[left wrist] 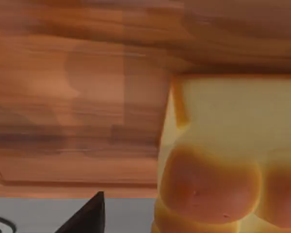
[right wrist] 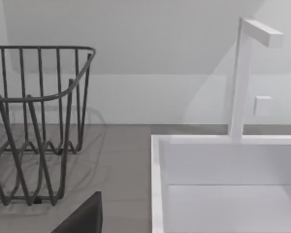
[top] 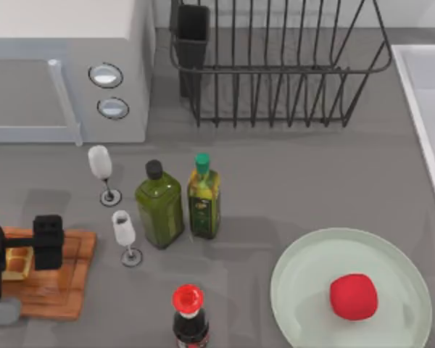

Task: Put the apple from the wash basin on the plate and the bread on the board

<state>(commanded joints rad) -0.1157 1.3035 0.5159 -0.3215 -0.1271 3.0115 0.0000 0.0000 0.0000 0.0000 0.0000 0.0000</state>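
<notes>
At the lower left of the top view, the left gripper (top: pixel 18 254) hangs over the board (top: pixel 61 286), straddling the bread (top: pixel 16 262); whether its fingers pinch the loaf I cannot tell. Lower right, the apple (top: pixel 354 296) rests on the plate (top: pixel 304 275). All stand on a grey counter (top: pixel 275 181), with the wash basin (top: pixel 420 94) at the right edge and a wire rack (top: pixel 275 65) and microwave (top: pixel 65 65) along the top.
</notes>
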